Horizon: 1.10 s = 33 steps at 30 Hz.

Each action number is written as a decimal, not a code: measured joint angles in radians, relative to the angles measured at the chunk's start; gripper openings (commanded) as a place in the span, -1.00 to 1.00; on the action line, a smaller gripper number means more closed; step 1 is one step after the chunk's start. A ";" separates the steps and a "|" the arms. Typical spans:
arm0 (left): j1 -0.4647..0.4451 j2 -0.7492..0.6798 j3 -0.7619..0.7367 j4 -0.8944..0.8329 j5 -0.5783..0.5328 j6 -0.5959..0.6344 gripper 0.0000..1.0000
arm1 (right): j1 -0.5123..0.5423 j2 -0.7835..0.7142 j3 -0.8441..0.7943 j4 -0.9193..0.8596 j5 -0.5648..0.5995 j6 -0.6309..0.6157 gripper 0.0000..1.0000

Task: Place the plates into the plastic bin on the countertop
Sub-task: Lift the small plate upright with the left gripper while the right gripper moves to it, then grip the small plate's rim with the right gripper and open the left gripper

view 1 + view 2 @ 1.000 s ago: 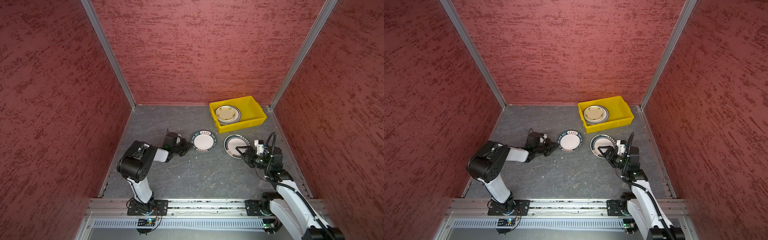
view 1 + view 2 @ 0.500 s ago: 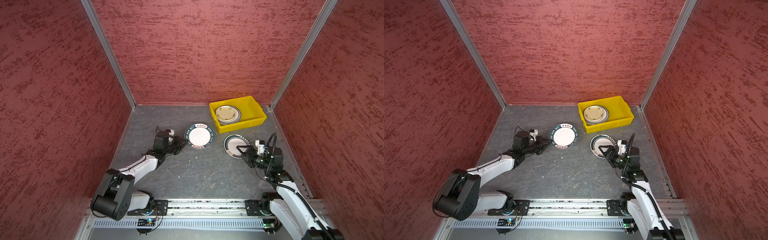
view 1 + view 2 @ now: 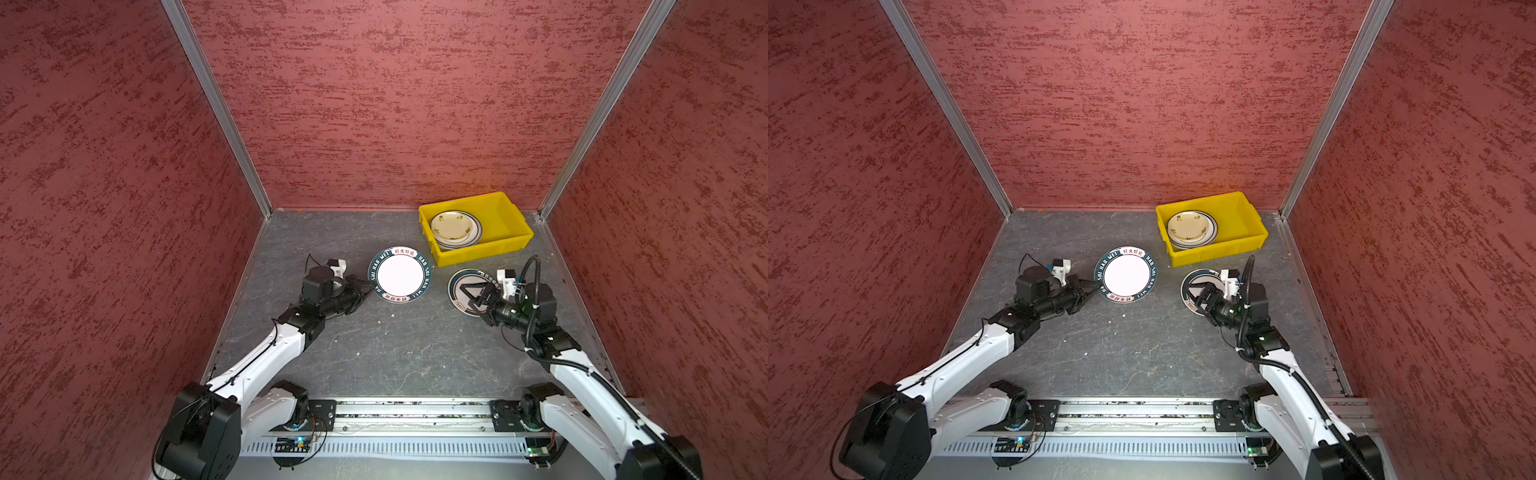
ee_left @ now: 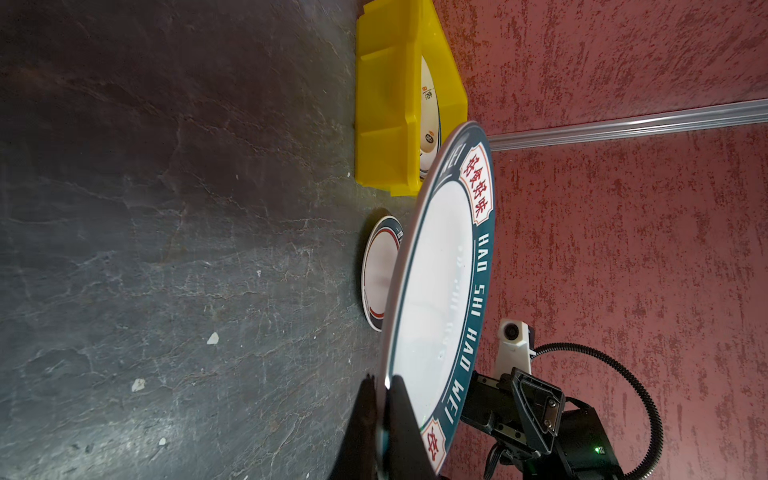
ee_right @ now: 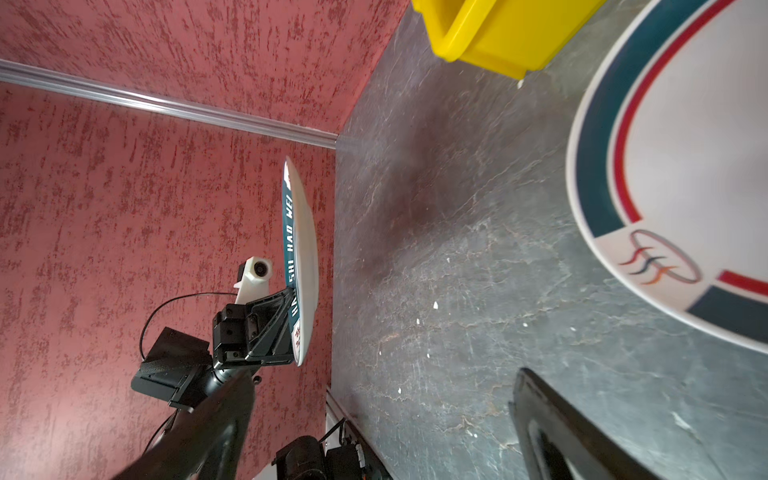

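L gripper (image 3: 370, 287) pinching lettered plate (image 3: 400, 275) by its rim. Plate was flat on the table (image 3: 395, 353) a sec ago, now lifted clear mid-table, prob bound for yellow bin (image 3: 511, 226) at far-right corner. R gripper (image 3: 467, 298) spread wide over striped plate (image 5: 685, 145) near right edge, no grip yet.

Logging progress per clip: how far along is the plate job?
Done: a stack of plates sits in the yellow bin. In hand: the left gripper is shut on the lettered plate, above the countertop. Left: the striped plate, on the countertop by the open right gripper.
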 measured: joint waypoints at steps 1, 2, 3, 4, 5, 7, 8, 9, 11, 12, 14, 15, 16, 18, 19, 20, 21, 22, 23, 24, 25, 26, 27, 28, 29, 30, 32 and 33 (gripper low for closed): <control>-0.004 0.003 0.002 0.000 0.001 0.000 -1.00 | 0.015 0.017 0.008 0.013 0.004 0.006 0.95; -0.010 0.010 0.006 0.000 0.003 0.000 -1.00 | 0.030 0.037 0.018 0.024 0.008 0.012 0.95; -0.015 0.018 0.011 0.001 0.005 0.000 -1.00 | 0.044 0.055 0.028 0.038 0.014 0.016 0.95; -0.019 0.026 0.016 0.001 0.007 0.000 -1.00 | 0.056 0.071 0.038 0.048 0.019 0.020 0.92; -0.025 0.037 0.023 0.002 0.009 0.000 -1.00 | 0.068 0.088 0.050 0.055 0.024 0.023 0.86; -0.038 0.056 0.035 0.003 0.011 0.000 -1.00 | 0.087 0.121 0.078 0.071 0.036 0.026 0.81; -0.048 0.067 0.040 0.011 0.010 0.000 -1.00 | 0.098 0.140 0.094 0.078 0.040 0.028 0.77; -0.060 0.080 0.043 0.023 0.011 0.000 -1.00 | 0.111 0.165 0.115 0.086 0.043 0.028 0.73; -0.077 0.102 0.047 0.042 0.021 0.000 -1.00 | 0.132 0.212 0.153 0.094 0.046 0.027 0.61; -0.085 0.113 0.050 0.050 0.026 0.000 -1.00 | 0.143 0.239 0.175 0.093 0.049 0.024 0.52; -0.097 0.121 0.050 0.055 0.027 0.000 -1.00 | 0.158 0.278 0.208 0.088 0.056 0.017 0.40; -0.101 0.122 0.050 0.056 0.027 0.000 -1.00 | 0.164 0.299 0.227 0.079 0.061 0.009 0.32; -0.104 0.122 0.050 0.058 0.027 0.000 -1.00 | 0.169 0.311 0.239 0.074 0.064 0.007 0.27; -0.107 0.122 0.050 0.066 0.026 0.000 -1.00 | 0.175 0.329 0.258 0.067 0.069 -0.002 0.15; -0.109 0.122 0.050 0.069 0.026 -0.001 -1.00 | 0.177 0.333 0.262 0.067 0.069 -0.006 0.11; -0.110 0.122 0.048 0.078 0.026 -0.003 -1.00 | 0.179 0.335 0.263 0.066 0.070 -0.008 0.04; -0.110 0.122 0.045 0.087 0.025 -0.005 -1.00 | 0.180 0.335 0.264 0.064 0.070 -0.011 -0.07; -0.111 0.122 0.041 0.099 0.025 -0.008 -1.00 | 0.181 0.336 0.264 0.064 0.070 -0.012 -0.17; -0.111 0.122 0.035 0.107 0.026 -0.011 -1.00 | 0.181 0.336 0.264 0.063 0.072 -0.013 -0.27; -0.111 0.122 0.030 0.113 0.025 -0.016 -1.00 | 0.182 0.338 0.264 0.061 0.074 -0.014 -0.36; -0.111 0.122 0.025 0.116 0.026 -0.018 -1.00 | 0.182 0.339 0.264 0.060 0.077 -0.014 -0.44; -0.111 0.121 0.019 0.121 0.026 -0.022 -1.00 | 0.182 0.340 0.264 0.057 0.080 -0.016 -0.51; -0.111 0.121 0.015 0.122 0.025 -0.025 -1.00 | 0.182 0.341 0.264 0.054 0.082 -0.016 -0.61; -0.111 0.119 0.011 0.122 0.025 -0.027 -1.00 | 0.183 0.344 0.264 0.051 0.085 -0.019 -0.71; -0.111 0.116 0.005 0.122 0.025 -0.028 -1.00 | 0.184 0.347 0.264 0.047 0.088 -0.019 -0.82; -0.111 0.111 0.000 0.122 0.024 -0.029 -1.00 | 0.185 0.350 0.264 0.043 0.090 -0.019 -0.88; -0.110 0.094 -0.003 0.127 0.021 -0.036 -1.00 | 0.192 0.361 0.264 0.009 0.107 -0.034 -0.99; -0.109 0.088 -0.004 0.121 0.017 -0.037 -1.00 | 0.193 0.368 0.264 0.008 0.106 -0.030 -1.00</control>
